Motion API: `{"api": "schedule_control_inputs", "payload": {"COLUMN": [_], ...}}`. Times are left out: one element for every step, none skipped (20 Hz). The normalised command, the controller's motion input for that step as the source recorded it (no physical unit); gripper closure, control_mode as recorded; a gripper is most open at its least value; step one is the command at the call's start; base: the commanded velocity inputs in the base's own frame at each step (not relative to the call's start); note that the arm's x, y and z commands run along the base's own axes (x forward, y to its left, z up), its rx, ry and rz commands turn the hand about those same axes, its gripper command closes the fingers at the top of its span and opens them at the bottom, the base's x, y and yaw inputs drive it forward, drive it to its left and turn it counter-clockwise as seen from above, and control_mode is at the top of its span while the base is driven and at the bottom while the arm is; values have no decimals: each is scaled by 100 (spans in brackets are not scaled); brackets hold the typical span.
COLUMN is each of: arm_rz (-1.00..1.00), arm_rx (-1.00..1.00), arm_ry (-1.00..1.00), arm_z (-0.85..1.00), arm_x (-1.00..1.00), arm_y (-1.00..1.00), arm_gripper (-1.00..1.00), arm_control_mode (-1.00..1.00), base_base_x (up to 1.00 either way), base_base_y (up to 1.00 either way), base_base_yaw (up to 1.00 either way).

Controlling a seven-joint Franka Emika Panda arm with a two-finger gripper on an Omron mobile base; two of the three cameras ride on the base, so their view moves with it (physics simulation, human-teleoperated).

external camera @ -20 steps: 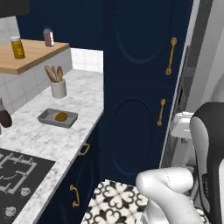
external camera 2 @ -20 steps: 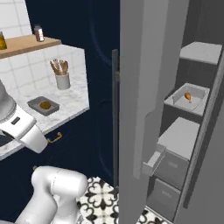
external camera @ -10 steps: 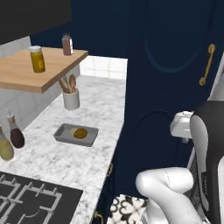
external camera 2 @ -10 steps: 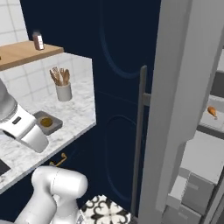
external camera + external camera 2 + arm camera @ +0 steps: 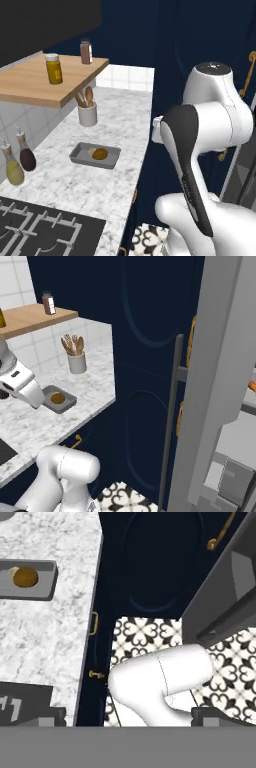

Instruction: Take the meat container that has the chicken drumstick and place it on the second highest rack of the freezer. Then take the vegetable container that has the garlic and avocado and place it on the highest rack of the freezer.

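Observation:
A grey vegetable tray (image 5: 95, 155) lies on the marble counter and holds the yellow-brown avocado (image 5: 100, 153) and the small pale garlic (image 5: 91, 150). The same tray (image 5: 59, 399) sits left of the dark cabinet in the right base view, and in the hand view the tray (image 5: 26, 580) is at the upper left with the avocado (image 5: 25, 577) in it. My gripper (image 5: 125, 716) is open and empty, well apart from the tray, looking down past the counter edge at the floor. The freezer door (image 5: 220, 381) stands open. An orange bit of the chicken drumstick (image 5: 251, 386) peeks out behind it.
A utensil cup (image 5: 87, 115) stands behind the tray, two bottles (image 5: 20, 160) to its left and a stove (image 5: 45, 230) at the front. A wooden shelf (image 5: 45, 80) with jars overhangs the counter. Grey freezer drawers (image 5: 230, 476) show low on the right.
Both base views have shifted, so the camera has moved: counter and tray are nearer and more central, the freezer interior has slid off to the right. The arm now rises higher in the left base view.

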Motion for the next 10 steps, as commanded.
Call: {"api": "schedule_control_inputs", "payload": {"arm_rz": [-8, -7, -7, -7, -7, -7, -5, -4, -2, 0], "arm_rx": [0, 1, 3, 5, 5, 5, 6, 7, 5, 1], "arm_ry": [0, 0, 0, 0, 4, 6, 4, 3, 3, 7], "arm_z": [-56, -60, -66, -75, -86, -86, -84, -79, -72, -71], "arm_x": [100, 97, 100, 100, 100, 100, 99, 92, 86, 87], "arm_y": [68, 45, 31, 18, 11, 6, 0, 0, 0, 9], "arm_gripper": [-100, -100, -100, -100, -100, -100, -100, -100, -100, -100], "arm_control_mode": [-100, -100, -100, -100, -100, -100, -100, -100, -100, -100], "base_base_x": [0, 0, 0, 0, 0, 0, 0, 0, 0, 0], "base_base_y": [0, 0, 0, 0, 0, 0, 0, 0, 0, 0], "base_base_yaw": [0, 0, 0, 0, 0, 0, 0, 0, 0, 0]}}
